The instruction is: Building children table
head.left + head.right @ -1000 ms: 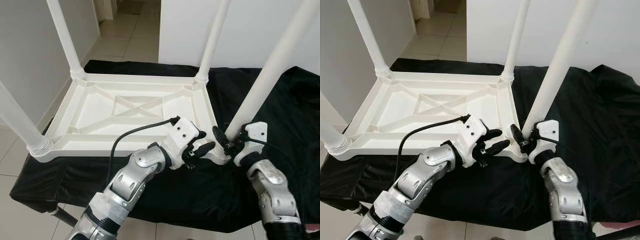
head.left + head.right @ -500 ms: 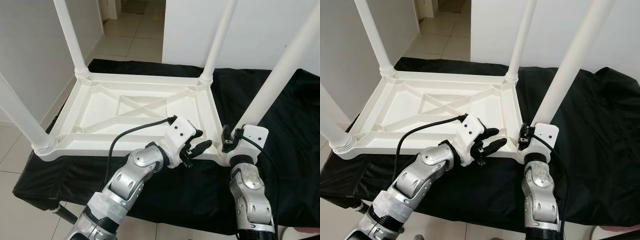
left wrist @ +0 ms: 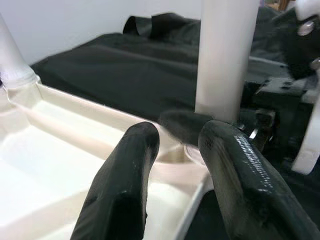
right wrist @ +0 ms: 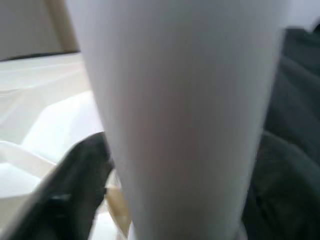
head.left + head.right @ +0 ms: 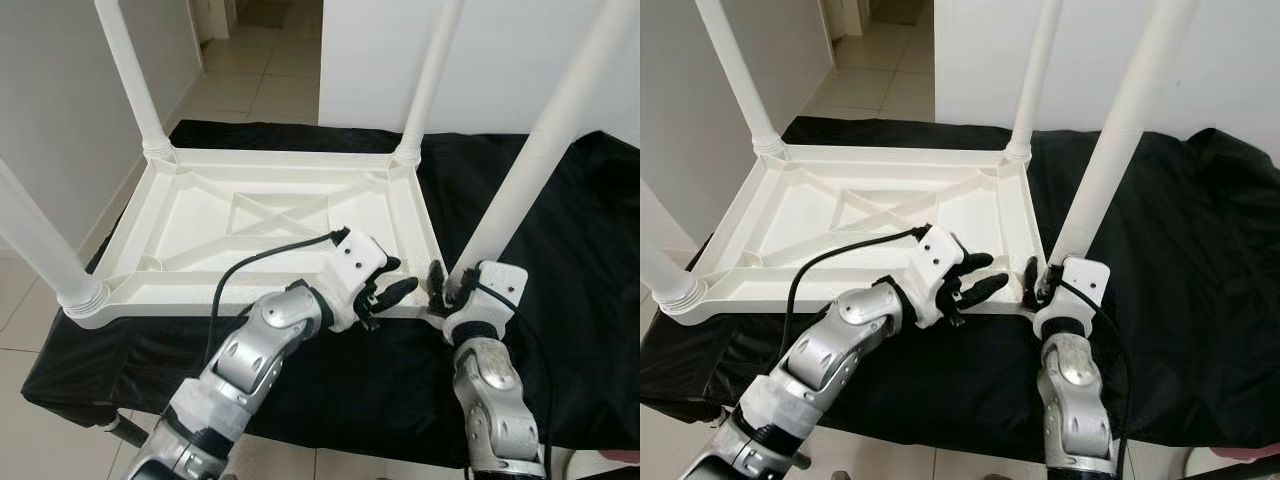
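A white plastic children's table (image 5: 200, 215) lies upside down on a black cloth, its four legs pointing up. My right gripper (image 5: 452, 282) is at the near right corner, shut on the base of the near right leg (image 5: 530, 165). That leg (image 4: 185, 115) stands very close in the right wrist view, with a black finger (image 4: 75, 185) on each side of it. My left gripper (image 5: 400, 275) hovers open over the table's front rim, just left of that corner, holding nothing. Its two fingers (image 3: 125, 185) point at the same leg (image 3: 225, 55).
The black cloth (image 5: 560, 250) covers the low surface under the table and hangs over its front edge. The other legs rise at far left (image 5: 130, 75), far right (image 5: 425, 80) and near left (image 5: 40, 240). Tiled floor (image 5: 250, 60) and white walls lie beyond.
My right wrist has swung around the leg's base from its right side to the front, and the forearm now stands steeper. The left gripper has drawn back slightly from the corner.
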`<state>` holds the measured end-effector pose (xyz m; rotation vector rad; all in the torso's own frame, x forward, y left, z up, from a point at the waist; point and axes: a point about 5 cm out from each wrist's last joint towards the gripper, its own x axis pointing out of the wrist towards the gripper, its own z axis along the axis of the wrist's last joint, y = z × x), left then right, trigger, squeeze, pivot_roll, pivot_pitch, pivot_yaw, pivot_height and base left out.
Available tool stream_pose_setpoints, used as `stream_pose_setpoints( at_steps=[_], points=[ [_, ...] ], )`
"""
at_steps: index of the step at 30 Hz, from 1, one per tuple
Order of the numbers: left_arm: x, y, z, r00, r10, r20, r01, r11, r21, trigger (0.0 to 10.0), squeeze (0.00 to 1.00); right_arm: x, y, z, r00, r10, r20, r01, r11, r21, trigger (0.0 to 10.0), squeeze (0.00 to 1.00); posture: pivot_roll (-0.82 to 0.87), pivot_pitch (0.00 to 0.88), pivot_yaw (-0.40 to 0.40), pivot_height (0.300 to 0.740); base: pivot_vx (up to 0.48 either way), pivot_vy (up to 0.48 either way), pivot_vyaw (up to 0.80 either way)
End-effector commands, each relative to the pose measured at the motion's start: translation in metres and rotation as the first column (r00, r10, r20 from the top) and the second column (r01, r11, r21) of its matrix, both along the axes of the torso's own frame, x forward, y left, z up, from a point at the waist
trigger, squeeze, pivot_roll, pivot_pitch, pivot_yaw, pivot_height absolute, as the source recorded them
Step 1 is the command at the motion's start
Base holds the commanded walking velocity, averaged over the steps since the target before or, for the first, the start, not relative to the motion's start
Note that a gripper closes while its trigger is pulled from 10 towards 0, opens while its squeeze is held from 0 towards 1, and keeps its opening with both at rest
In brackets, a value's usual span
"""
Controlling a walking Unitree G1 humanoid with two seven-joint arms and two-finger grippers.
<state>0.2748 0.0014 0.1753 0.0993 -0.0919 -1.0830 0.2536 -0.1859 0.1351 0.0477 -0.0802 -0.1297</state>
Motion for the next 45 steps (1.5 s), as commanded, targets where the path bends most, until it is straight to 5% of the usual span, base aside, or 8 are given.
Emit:
stream_pose_setpoints(
  at_steps=[1,20,21,32,34,35,36,45],
  points=[
    [0.0,0.001,-0.003,0.999,-0.037,-0.006,0.037,0.999,0.017,10.0,0.0,-0.003,-0.003,0.001,1.0,0.019,0.016,-0.019,1.0,0.004,10.0,1.0,-0.12,0.0,0.01,0.74,0.0,0.0,0.0],
    [-0.01,0.009,-0.011,0.998,-0.059,0.002,0.058,0.996,0.074,10.0,0.0,-0.006,-0.034,-0.005,0.948,0.318,0.012,-0.316,0.946,-0.072,10.0,1.0,-0.09,0.0,0.013,0.74,0.0,0.0,0.0],
    [-0.011,0.01,-0.011,0.997,-0.073,-0.007,0.073,0.995,0.065,10.0,0.0,-0.004,-0.034,-0.004,0.933,0.359,0.01,-0.357,0.93,-0.086,10.0,0.0,-0.1,0.0,0.011,0.74,0.0,0.0,0.0],
    [-0.013,0.008,-0.013,0.995,-0.1,-0.016,0.101,0.992,0.071,10.0,0.0,0.027,-0.033,0.0,0.82,0.57,-0.044,-0.569,0.804,-0.172,9.9,0.0,-0.11,0.0,0.029,0.74,0.0,0.0,0.0],
    [-0.014,0.003,-0.011,0.994,-0.113,-0.008,0.113,0.991,0.066,10.0,0.0,0.038,-0.029,0.003,0.801,0.597,-0.047,-0.595,0.783,-0.184,3.5,0.0,-0.11,0.0,0.022,0.74,0.0,0.0,0.0],
    [-0.014,0.003,-0.011,0.994,-0.113,-0.008,0.113,0.991,0.066,10.0,0.0,0.038,-0.029,0.003,0.801,0.597,-0.047,-0.595,0.783,-0.184,3.5,0.0,-0.11,0.0,0.022,0.74,0.0,0.0,0.0],
    [-0.015,0.0,-0.01,0.993,-0.121,-0.002,0.121,0.991,0.064,10.0,0.0,0.044,-0.027,0.004,0.788,0.614,-0.051,-0.611,0.769,-0.188,0.0,0.0,-0.11,0.0,0.017,0.74,0.0,0.0,0.0],
    [-0.015,-0.003,-0.01,0.993,-0.117,0.007,0.116,0.991,0.06,10.0,0.0,0.047,-0.029,0.0,0.763,0.643,-0.063,-0.643,0.747,-0.167,0.0,0.0,-0.11,0.0,0.002,0.74,0.0,0.0,0.0]
  ],
)
